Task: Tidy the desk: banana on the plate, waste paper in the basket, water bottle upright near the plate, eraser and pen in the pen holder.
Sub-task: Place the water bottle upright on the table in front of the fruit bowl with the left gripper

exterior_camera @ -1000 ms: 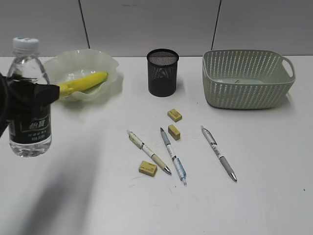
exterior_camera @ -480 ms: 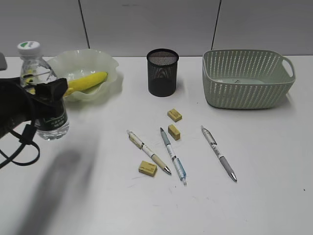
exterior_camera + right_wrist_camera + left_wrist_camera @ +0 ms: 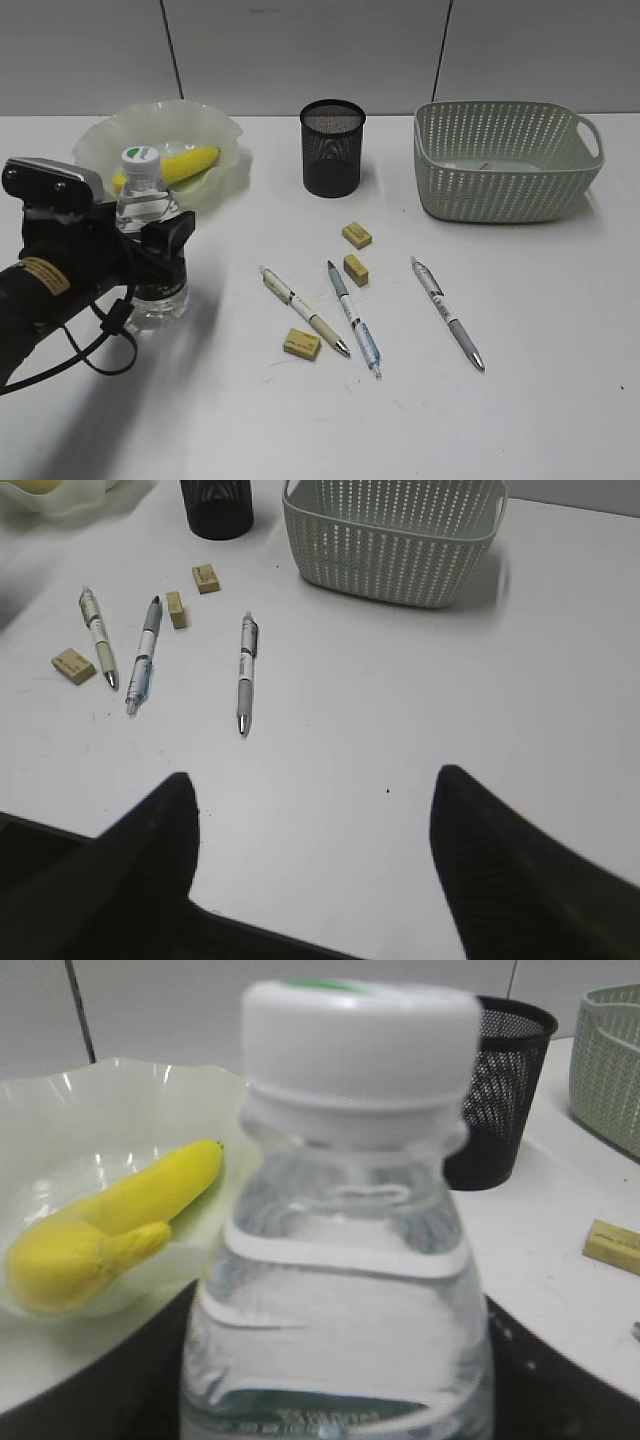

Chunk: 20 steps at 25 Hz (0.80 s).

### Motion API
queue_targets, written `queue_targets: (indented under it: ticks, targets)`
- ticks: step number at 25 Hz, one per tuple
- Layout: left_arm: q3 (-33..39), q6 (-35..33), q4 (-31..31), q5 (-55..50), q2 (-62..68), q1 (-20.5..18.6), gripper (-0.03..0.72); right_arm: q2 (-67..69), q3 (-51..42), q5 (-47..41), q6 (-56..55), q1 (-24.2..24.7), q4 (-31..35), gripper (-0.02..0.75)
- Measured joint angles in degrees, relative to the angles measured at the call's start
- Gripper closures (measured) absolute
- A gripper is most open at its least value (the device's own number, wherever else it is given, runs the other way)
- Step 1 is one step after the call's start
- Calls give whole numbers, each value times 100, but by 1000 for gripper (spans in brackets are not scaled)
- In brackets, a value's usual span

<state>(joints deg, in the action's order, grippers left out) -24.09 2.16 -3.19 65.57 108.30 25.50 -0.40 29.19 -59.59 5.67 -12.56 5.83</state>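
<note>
Yellow curved banana (image 3: pixel 170 166) already in pale green wavy-rimmed plate (image 3: pixel 225 130), far-left of white desk (image 3: pixel 560 400). Clear plastic water bottle (image 3: pixel 150 240) upright near plate, clamped by left gripper (image 3: pixel 150 255). Right gripper (image 3: pixel 312 810) spread, empty. Left: three pens, three erasers scattered mid-desk, black mesh pen holder (image 3: pixel 332 148) unfilled. Basket (image 3: pixel 505 160) contents unclear.

A pale grey panelled wall (image 3: pixel 300 50) runs along the far edge of the white counter (image 3: pixel 560 400). Two thin dark seams divide its panels in the exterior view, the left seam (image 3: pixel 172 50) leaning one way and the right seam (image 3: pixel 441 50) the other. The left wrist view shows the same wall, out of focus. A tiny dark speck (image 3: pixel 388 790) marks the counter's bare surface.
</note>
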Motion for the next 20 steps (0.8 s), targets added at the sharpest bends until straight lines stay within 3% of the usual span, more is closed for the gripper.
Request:
queue_targets:
  ticks: [7,20]
  targets:
    - [-336,27,104,115,310,0,189,0,0,0,0,0,0,171]
    - [-341,50,110,232,375,0,160,0,0,0,0,0,0,172]
